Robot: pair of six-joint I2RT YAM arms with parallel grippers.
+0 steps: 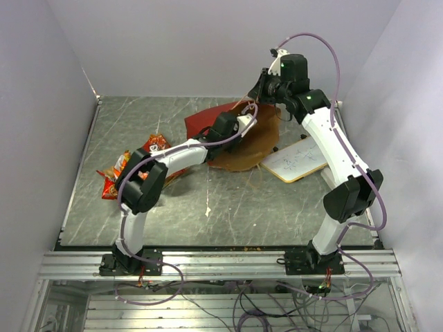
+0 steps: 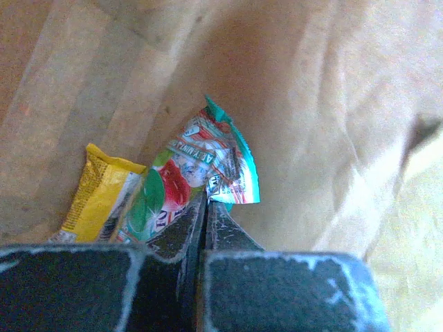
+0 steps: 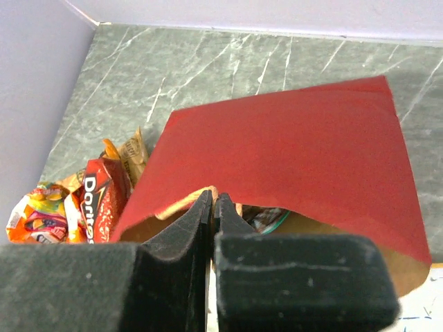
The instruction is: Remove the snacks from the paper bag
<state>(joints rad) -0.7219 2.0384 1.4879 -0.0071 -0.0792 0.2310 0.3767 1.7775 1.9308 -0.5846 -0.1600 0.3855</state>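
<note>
The paper bag (image 1: pixel 206 117), red outside and brown kraft inside (image 1: pixel 249 146), lies on its side at the table's back middle. My left gripper (image 2: pixel 206 202) is inside it, shut on the lower edge of a teal-and-white packet (image 2: pixel 208 162). To that packet's left, on the bag's floor, lies a yellow packet (image 2: pixel 100 197). My right gripper (image 3: pixel 214 198) is shut on the bag's twisted brown handle at the upper rim, holding the red wall (image 3: pixel 291 145) up. From above, this gripper (image 1: pixel 258 92) sits over the bag's mouth. Several snacks (image 1: pixel 131 166) lie on the table to the left, among them the red Doritos bag (image 3: pixel 104 197).
A flat white wood-framed board (image 1: pixel 294 160) lies right of the bag, under the right arm. The marble-patterned table (image 1: pixel 242 214) is walled by pale panels on three sides. The left arm stretches diagonally from its base toward the bag, passing over the pile of snacks.
</note>
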